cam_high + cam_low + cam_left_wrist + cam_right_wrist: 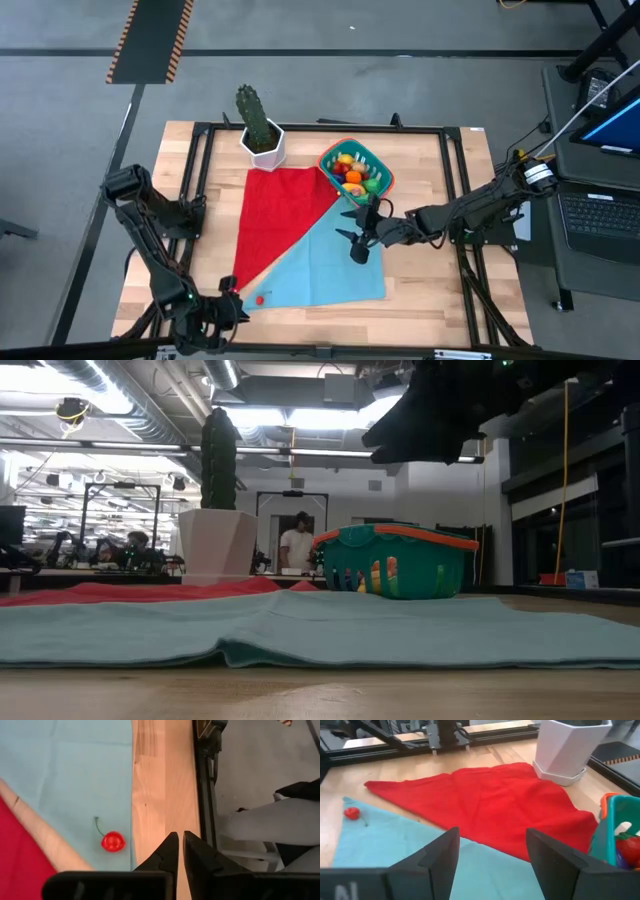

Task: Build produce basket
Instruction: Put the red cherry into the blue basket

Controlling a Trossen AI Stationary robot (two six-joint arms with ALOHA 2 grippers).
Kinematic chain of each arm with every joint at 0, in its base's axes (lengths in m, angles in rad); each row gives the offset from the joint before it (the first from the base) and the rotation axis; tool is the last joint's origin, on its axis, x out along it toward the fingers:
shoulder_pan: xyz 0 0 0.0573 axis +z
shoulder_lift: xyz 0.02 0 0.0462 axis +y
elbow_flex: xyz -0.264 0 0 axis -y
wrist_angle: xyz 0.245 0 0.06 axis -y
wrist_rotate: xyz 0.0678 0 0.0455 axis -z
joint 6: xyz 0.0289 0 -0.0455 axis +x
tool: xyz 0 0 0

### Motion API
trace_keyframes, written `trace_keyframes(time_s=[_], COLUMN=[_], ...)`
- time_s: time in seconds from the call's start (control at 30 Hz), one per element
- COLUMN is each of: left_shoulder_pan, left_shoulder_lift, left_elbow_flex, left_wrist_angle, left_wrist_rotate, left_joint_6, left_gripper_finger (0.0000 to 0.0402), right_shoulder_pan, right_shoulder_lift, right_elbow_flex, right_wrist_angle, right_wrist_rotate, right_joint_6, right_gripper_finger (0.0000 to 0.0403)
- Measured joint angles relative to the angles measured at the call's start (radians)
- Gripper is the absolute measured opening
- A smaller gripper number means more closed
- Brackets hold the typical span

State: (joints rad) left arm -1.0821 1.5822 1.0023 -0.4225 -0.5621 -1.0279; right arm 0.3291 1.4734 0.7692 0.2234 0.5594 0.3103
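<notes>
Left arm: its pincer [228, 308] sits at the desk's [430, 300] 7 o'clock corner, fingers drawn together with only a sliver between them and nothing held. The left wrist view shows the tips over bare wood, beside the edge of the light blue cloth [330, 262].

Stray item: one red berry [260, 298] with a thin stem lies on the blue cloth just beside that pincer, at about 3 o'clock from it. It is the only piece of produce seen outside the basket.

Centre: a red cloth [285, 205] overlaps the blue one. A white hexagonal pot [264, 147] with a cactus stands at the red cloth's 12 o'clock corner (not part of the task).

Basket: the teal basket [355, 168] with orange-red rim stands at roughly 1 o'clock of the desk's middle, holding yellow, orange, red and green pieces.

Right arm: its pincer [358, 236] hangs above the blue cloth just at 6 o'clock of the basket, fingers spread wide, empty.

Risks, as judged: the berry is small and round; a closed or off-centre approach could nudge it along the cloth or off the near edge. Pinching the cloth with it would drag the fabric. The right arm reaching across could clip the basket rim.
</notes>
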Motion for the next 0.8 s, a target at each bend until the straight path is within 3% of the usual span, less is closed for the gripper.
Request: trace_keyframes(time_s=[0.33, 0.8], left_shoulder_pan=[-0.004, 0.021], left_shoulder_lift=[0.001, 0.001], left_elbow_flex=[0.0, 0.0], left_wrist_angle=[0.003, -0.01], left_wrist_rotate=[0.034, 0.024], left_joint_6=[0.008, 0.071], left_gripper_finger=[0.0051, 0.0167], right_shoulder_pan=[0.032, 0.033], right_shoulder_lift=[0.0, 0.004], right_elbow_flex=[0.0, 0.0], right_wrist_angle=[0.016, 0.023], right_wrist_rotate=[-0.002, -0.002], right_joint_6=[0.0, 0.0], right_gripper_finger=[0.0228, 0.0228])
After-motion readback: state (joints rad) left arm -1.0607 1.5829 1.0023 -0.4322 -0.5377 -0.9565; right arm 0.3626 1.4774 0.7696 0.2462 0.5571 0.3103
